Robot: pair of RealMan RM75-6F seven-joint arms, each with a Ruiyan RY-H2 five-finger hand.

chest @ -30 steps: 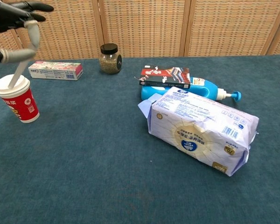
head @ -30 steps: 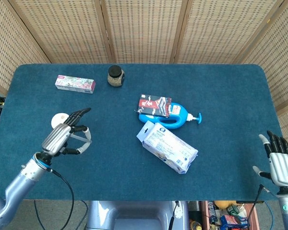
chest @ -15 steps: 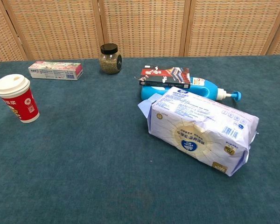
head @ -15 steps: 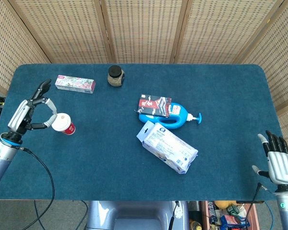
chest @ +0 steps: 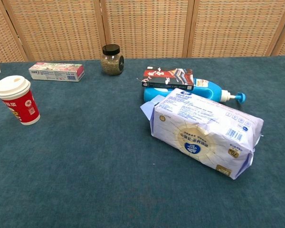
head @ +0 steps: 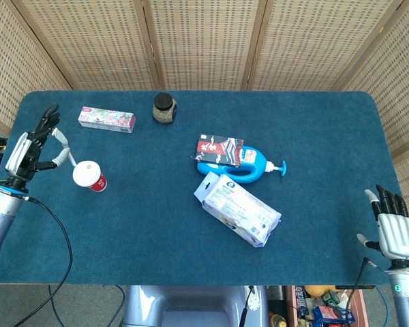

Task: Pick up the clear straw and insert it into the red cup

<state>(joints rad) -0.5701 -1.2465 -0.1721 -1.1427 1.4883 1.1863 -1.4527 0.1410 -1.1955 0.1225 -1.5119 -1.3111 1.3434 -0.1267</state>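
Right hand (head: 394,231) idle at the near desk (head: 191,259) edge, fingers spread, empty. Left hand (head: 34,144) has pulled back left of the red cup (head: 89,176), the clear straw (head: 63,146) still pinched in its fingers. Straw is out of the lid; insertion likely needs a retry.

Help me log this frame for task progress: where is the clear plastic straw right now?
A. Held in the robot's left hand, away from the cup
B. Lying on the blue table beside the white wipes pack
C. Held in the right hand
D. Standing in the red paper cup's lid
A: the left hand holds the clear plastic straw up and left of the red paper cup, whose white lid has nothing in it.
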